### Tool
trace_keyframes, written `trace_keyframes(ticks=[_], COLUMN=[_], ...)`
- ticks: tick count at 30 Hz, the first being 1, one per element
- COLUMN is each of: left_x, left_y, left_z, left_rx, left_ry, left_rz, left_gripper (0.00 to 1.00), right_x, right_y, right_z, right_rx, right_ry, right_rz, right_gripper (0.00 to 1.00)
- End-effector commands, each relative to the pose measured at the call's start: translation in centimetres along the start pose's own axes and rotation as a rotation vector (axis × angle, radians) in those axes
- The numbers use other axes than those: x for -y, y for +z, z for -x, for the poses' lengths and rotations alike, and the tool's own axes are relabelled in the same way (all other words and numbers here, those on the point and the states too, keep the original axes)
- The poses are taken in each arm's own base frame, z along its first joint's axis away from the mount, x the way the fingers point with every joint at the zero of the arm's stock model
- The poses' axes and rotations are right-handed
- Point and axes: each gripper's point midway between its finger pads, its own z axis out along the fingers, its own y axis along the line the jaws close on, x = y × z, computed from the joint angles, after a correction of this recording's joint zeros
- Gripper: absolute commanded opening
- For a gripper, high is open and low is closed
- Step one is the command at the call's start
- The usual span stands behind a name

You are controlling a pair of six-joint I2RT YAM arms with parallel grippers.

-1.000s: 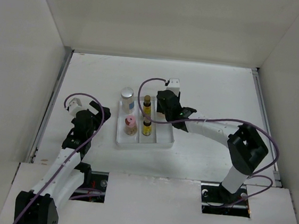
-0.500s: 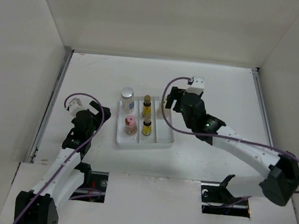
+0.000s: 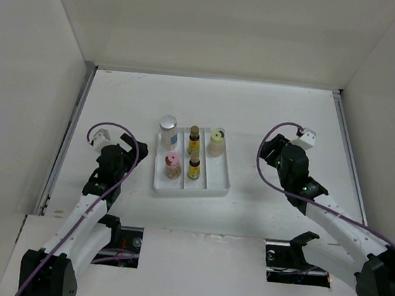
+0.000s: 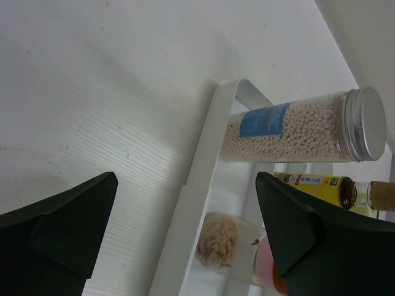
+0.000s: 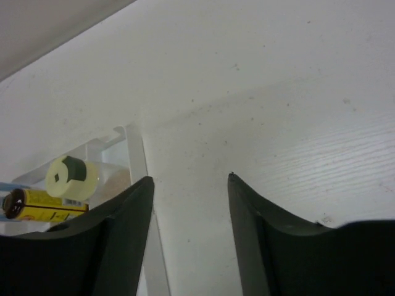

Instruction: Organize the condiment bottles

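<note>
The white tray (image 3: 216,185) holds all five bottles upright. The clear bottle with silver cap and blue label (image 3: 168,131) and the pink-capped bottle (image 3: 173,165) stand in the left compartment. Two dark brown yellow-labelled bottles (image 3: 194,140) (image 3: 194,166) stand in the middle. The squat cream bottle (image 3: 216,142) is in the right one. My left gripper (image 3: 122,156) is open and empty, left of the tray, facing the clear bottle (image 4: 290,126) and the pink-capped bottle (image 4: 228,240). My right gripper (image 3: 272,154) is open and empty, right of the tray; its view shows the cream bottle (image 5: 71,177).
White walls enclose the table on three sides. Purple cables loop over both arms. The tray's left rim (image 4: 197,179) lies between the left fingers' tips in the left wrist view. The tray's right wall (image 5: 136,160) is just left of the right gripper (image 5: 190,177).
My right gripper has drawn back from over the tray's right compartment to the right, empty. The cream bottle stands uncovered in that compartment. The left arm has not moved.
</note>
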Motion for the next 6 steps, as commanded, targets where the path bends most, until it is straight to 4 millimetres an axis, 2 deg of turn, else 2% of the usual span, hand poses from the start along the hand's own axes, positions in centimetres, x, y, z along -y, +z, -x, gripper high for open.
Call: trace_keyframes(ticks=[1, 6], left_x=[2.5, 2.2], left_y=[-0.1, 0.2], left_z=[1.5, 1.2], left_rx=[0.029, 0.023], left_ry=[0.013, 0.051], left_rz=[-0.067, -0.048], left_gripper=[1.0, 1.0], right_x=[-2.1, -3.2], right_y=[-0.2, -0.1], right_z=[0.8, 1.2], right_rx=[0.003, 0.003], right_ry=[0.062, -0.014], right_rz=[0.1, 0.128], right_gripper=[0.66, 0.78])
